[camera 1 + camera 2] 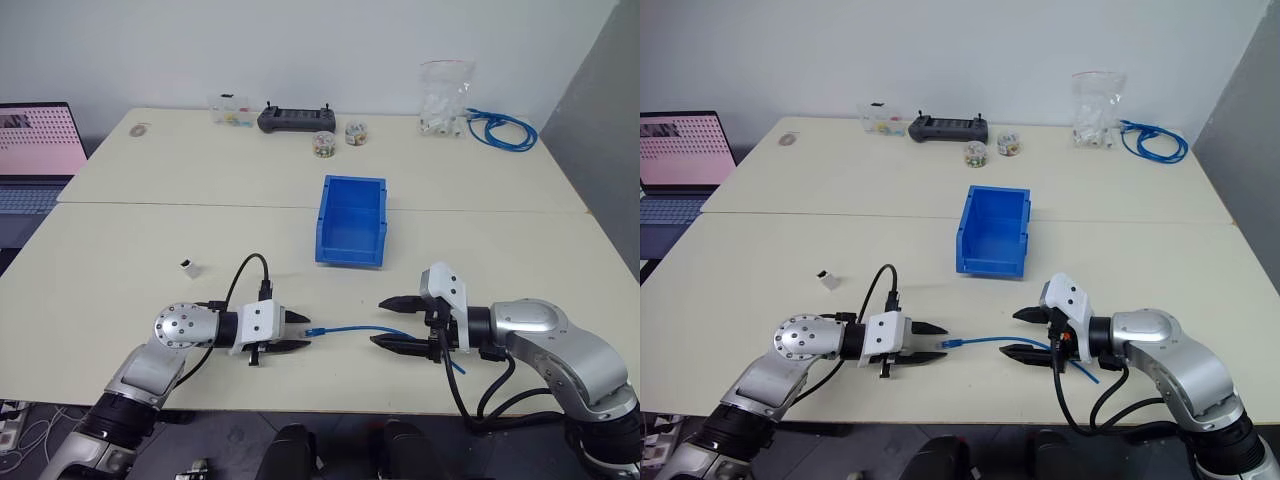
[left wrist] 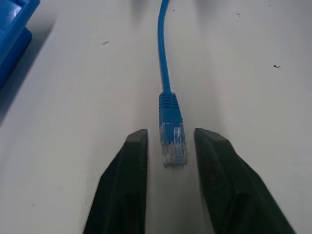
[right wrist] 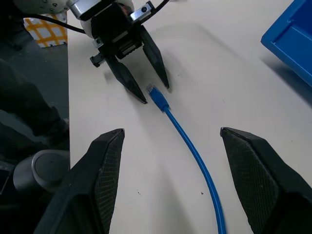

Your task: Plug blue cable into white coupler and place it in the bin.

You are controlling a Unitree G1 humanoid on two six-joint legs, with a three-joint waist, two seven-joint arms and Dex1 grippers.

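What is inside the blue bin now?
The bin looks empty: only its blue floor and walls show. Its near front wall hides a small strip of the floor behind it, so that part cannot be checked.

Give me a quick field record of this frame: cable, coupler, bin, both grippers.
blue cable: lying on table, plug tip between left gripper's fingers, not clamped
white coupler: on table, robot's left side, untouched
bin: centre of table, nothing visible inside
left gripper: narrow gap either side of plug
right gripper: open, straddling cable
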